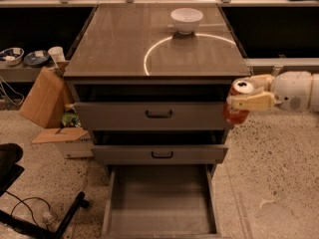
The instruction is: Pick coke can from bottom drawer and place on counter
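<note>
The large glossy grey-brown rectangular counter (117, 41) fills the upper middle, with a bright curved ring reflection (149, 54) across its top. Below the counter's front edge, at floor level, the wide grey-brown metal bottom drawer (159, 205) is pulled out, its flat floor bare. Between it and the counter sit two shut grey drawer fronts with black handles (159, 115). Left of the counter a tilted brown cardboard box (44, 97) leans on the floor. From the right of the counter a thick white robot arm (296, 89) reaches in level, its wrist pointing towards the counter's right front corner. A small white round bowl (186, 20) stands on the counter near its far edge, touching the ring reflection. The cream-coloured two-finger gripper (238, 94) hangs just beside the counter's right front corner, slightly above the top, its fingers clamped on the small red coke can with a silver top (235, 116), which is upright in the air, well above the drawer.
</note>
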You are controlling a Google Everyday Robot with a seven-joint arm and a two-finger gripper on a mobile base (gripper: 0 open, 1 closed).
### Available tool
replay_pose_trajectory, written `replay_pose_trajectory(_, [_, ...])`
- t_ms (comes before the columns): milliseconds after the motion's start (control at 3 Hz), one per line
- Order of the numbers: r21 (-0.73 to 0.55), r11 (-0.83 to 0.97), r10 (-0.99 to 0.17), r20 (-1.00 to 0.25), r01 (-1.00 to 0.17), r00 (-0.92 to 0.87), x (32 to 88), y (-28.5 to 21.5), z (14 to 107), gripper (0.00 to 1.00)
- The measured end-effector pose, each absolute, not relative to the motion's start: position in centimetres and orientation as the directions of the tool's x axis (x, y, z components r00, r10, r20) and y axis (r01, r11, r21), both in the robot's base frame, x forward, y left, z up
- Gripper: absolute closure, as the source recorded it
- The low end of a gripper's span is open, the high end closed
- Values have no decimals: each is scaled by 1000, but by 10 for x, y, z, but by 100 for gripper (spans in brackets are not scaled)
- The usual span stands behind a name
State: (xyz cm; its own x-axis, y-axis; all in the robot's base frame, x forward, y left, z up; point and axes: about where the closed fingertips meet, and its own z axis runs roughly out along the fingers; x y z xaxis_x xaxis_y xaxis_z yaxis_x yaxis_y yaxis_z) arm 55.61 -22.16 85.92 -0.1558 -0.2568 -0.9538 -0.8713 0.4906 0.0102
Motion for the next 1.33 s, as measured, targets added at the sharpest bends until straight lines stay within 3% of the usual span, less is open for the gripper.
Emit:
replay_pose_trajectory(667, [5,580,-169,-977,-815,-126,631,-250,951,100])
replay_pose_trajectory(1333, [71,671,-84,-982,-738,-170,738,-234,955,100])
